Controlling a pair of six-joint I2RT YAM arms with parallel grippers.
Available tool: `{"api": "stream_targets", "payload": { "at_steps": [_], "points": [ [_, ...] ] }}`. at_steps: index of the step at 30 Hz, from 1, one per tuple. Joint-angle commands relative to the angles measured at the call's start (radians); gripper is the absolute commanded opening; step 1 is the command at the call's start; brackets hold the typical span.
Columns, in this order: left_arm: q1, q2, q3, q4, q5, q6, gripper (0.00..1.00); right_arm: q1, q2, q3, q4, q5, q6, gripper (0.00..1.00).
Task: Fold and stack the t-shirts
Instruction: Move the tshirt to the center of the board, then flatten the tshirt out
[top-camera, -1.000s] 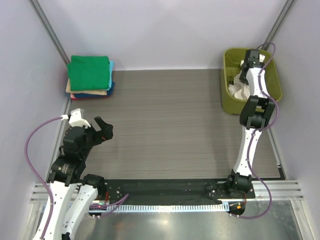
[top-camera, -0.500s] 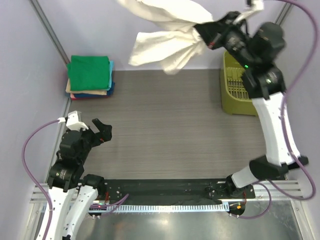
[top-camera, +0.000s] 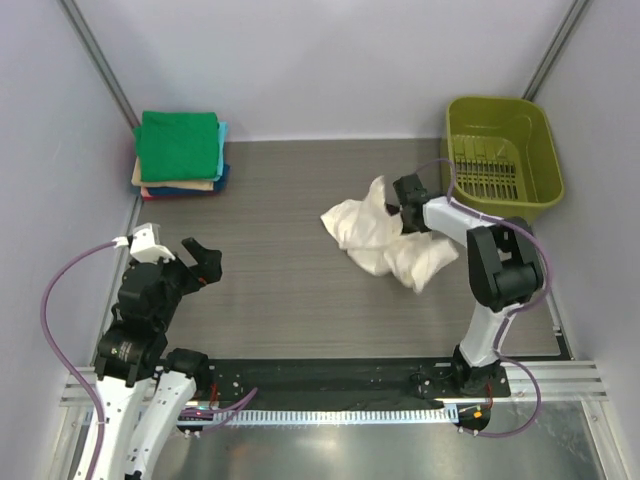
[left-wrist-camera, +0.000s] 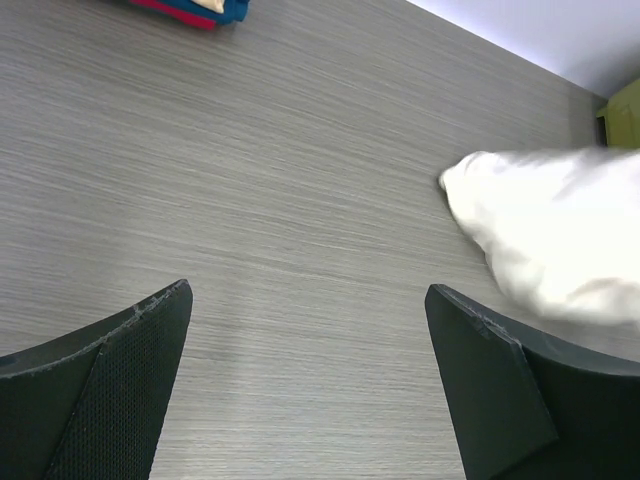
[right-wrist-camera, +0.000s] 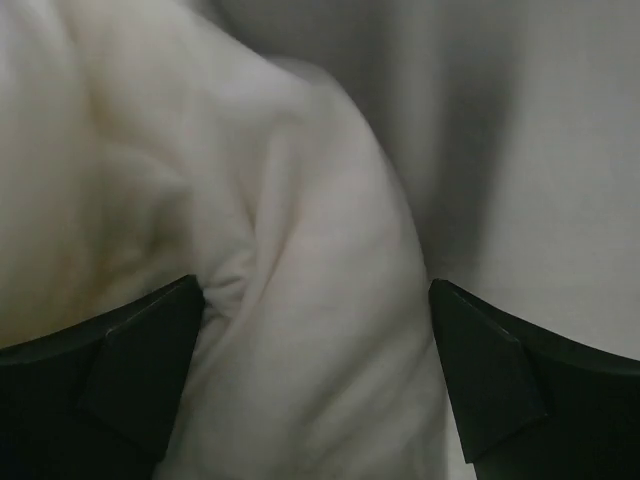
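Observation:
A cream t-shirt (top-camera: 385, 245) lies crumpled in a heap on the table, right of centre. My right gripper (top-camera: 407, 192) is low at the heap's far edge. In the right wrist view the jaws stand wide apart, open, with the cream cloth (right-wrist-camera: 300, 300) bulging loosely between them. A stack of folded t-shirts (top-camera: 180, 150), green on top, sits at the far left corner. My left gripper (top-camera: 207, 258) hovers open near the left front. In its wrist view it (left-wrist-camera: 310, 340) holds nothing over bare table, with the cream t-shirt (left-wrist-camera: 560, 240) ahead on the right.
An olive-green plastic basket (top-camera: 535, 150) stands at the far right corner, just behind the right arm. Grey walls close in the table at the back and on both sides. The folded stack's edge (left-wrist-camera: 200, 10) shows at the top of the left wrist view.
The right arm lifted the cream t-shirt out of the basket, swung it high, and came down over the table. Its jaws opened and the shirt now lies on the table. The left arm barely moved.

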Motion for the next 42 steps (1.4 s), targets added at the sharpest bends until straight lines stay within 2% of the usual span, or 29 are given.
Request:
{"api": "stream_targets", "payload": {
  "at_steps": [1,2,3,6,7,13,16,20,24,26,27,28,29,34,40,42],
  "points": [
    [0.005,0.011,0.008,0.020,-0.016,0.017,1.00,0.027,-0.109,-0.062,-0.185,0.140,-0.058,1.00],
    [0.005,0.014,0.010,0.022,-0.015,0.017,1.00,0.034,-0.132,-0.066,-0.226,0.209,-0.068,1.00],
    [0.005,0.014,0.008,0.020,-0.015,0.017,1.00,0.046,-0.141,-0.053,-0.255,0.354,-0.090,1.00],
    [0.005,0.023,0.024,0.011,0.033,0.034,1.00,0.102,-0.179,-0.009,-0.347,0.534,-0.135,1.00],
    [0.007,0.036,0.027,0.014,0.097,0.037,1.00,0.114,-0.195,-0.003,-0.357,0.541,-0.144,1.00],
    [0.005,0.157,0.045,0.037,0.226,0.014,0.98,0.132,-0.325,0.036,-0.430,0.607,-0.103,1.00],
    [-0.004,0.200,0.029,0.089,0.286,-0.016,0.94,0.133,-0.426,0.039,-0.426,0.563,-0.108,1.00],
    [-0.068,0.324,-0.020,0.238,0.313,-0.093,0.90,0.133,-0.549,-0.013,-0.400,0.382,-0.091,0.99],
    [-0.244,0.538,-0.057,0.439,0.257,-0.147,0.90,0.133,-0.652,-0.147,-0.357,0.279,-0.063,1.00],
    [-0.283,0.624,-0.061,0.585,0.270,-0.186,0.90,0.133,-0.699,-0.187,-0.332,0.251,-0.043,1.00],
    [-0.303,0.725,-0.059,0.635,0.283,-0.205,0.90,0.133,-0.712,-0.222,-0.319,0.209,-0.029,1.00],
    [-0.309,0.769,-0.058,0.673,0.303,-0.222,0.90,0.133,-0.727,-0.239,-0.309,0.184,-0.019,1.00],
    [-0.315,0.822,-0.051,0.780,0.309,-0.251,0.90,0.133,-0.751,-0.254,-0.286,0.159,-0.013,1.00],
    [-0.346,1.089,0.002,0.997,0.310,-0.280,0.89,0.134,-0.831,-0.340,-0.272,0.086,0.035,1.00],
    [-0.351,1.289,0.083,1.150,0.364,-0.308,0.83,0.134,-0.876,-0.446,-0.248,0.018,0.067,1.00],
    [-0.351,1.339,0.108,1.174,0.372,-0.323,0.76,0.134,-0.874,-0.477,-0.233,0.010,0.086,1.00]
  ]
}}
